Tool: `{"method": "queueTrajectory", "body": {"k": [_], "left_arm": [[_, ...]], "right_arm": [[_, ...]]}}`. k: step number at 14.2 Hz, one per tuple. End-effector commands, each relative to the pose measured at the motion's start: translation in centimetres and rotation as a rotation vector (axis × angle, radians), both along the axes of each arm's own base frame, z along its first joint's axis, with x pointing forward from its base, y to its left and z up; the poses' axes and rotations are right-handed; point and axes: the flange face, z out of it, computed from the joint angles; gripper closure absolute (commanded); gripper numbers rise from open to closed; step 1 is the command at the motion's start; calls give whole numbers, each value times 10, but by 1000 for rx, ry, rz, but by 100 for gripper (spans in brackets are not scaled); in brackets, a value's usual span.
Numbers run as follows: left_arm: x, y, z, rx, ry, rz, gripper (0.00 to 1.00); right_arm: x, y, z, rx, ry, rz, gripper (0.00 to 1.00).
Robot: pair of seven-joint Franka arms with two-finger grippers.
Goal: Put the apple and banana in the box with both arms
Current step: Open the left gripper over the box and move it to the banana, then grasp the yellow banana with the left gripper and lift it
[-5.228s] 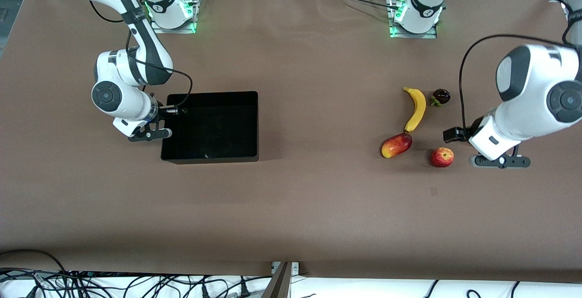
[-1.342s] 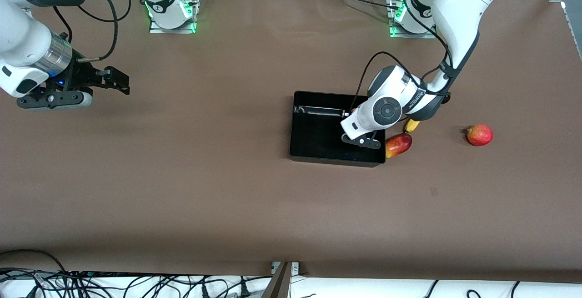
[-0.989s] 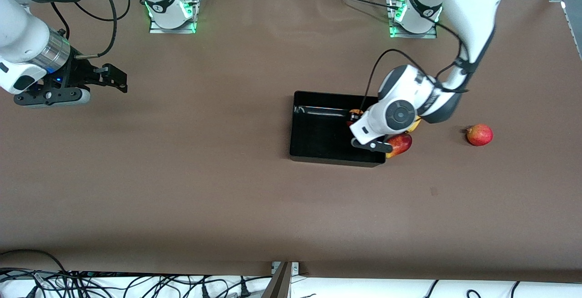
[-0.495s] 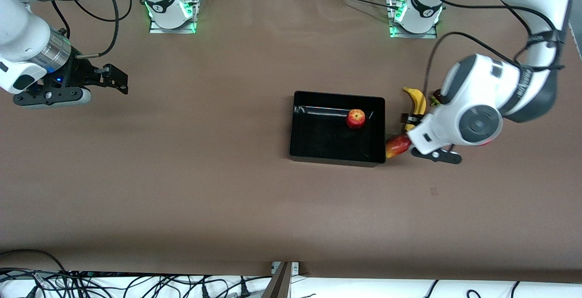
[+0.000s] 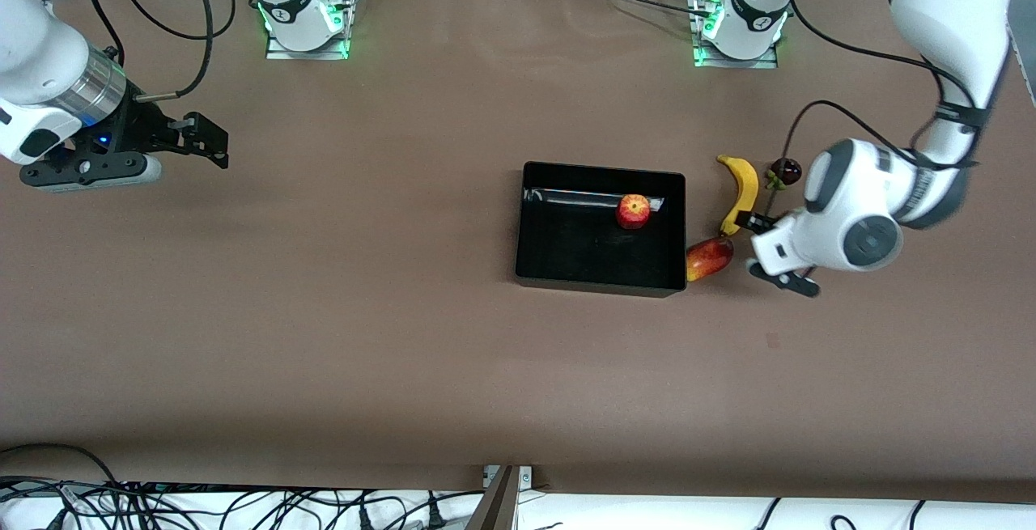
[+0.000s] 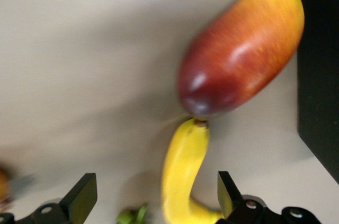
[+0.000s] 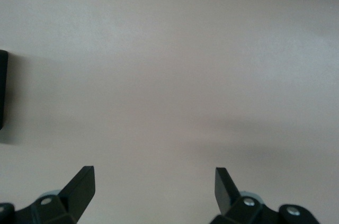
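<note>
The apple (image 5: 633,211) lies in the black box (image 5: 534,226), near the wall at the left arm's end. The banana (image 5: 740,192) lies on the table beside the box, its nearer tip touching a red-and-yellow mango-like fruit (image 5: 710,259). My left gripper (image 5: 783,279) is open and empty over the table by the banana. In the left wrist view the banana (image 6: 183,176) lies between the open fingers of the left gripper (image 6: 154,189). My right gripper (image 5: 89,170) is open and empty and waits over bare table at the right arm's end; the right wrist view shows the right gripper (image 7: 153,181) open.
A dark round fruit with a green stem (image 5: 786,170) lies beside the banana, toward the left arm's end. The mango-like fruit (image 6: 241,49) touches the box wall (image 6: 318,75). The left arm covers the table just past these fruits.
The left arm drew back from the box, leaving the apple in it, and its open gripper now hangs by the banana. The right arm has risen high and opened its gripper.
</note>
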Motion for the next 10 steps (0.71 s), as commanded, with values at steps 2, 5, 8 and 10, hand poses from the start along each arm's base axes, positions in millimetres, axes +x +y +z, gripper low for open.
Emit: {"method": "queueTrajectory", "body": {"k": [2,5,8,10], "left_arm": [[-49,9,-8,15,-56,-37,0],[-52,9,-16,28,-45,-82,5],[-59,8,-46,32,-1,-131,50],[-60,8,-47,31,0,-131,81]], "right_arm": [[4,2,6,-12,-15,6,0],[3,2,7,-11,-12,5,0],[3,3,8,-6,-12,5,0],[3,4,8,-6,-12,7,0]]}}
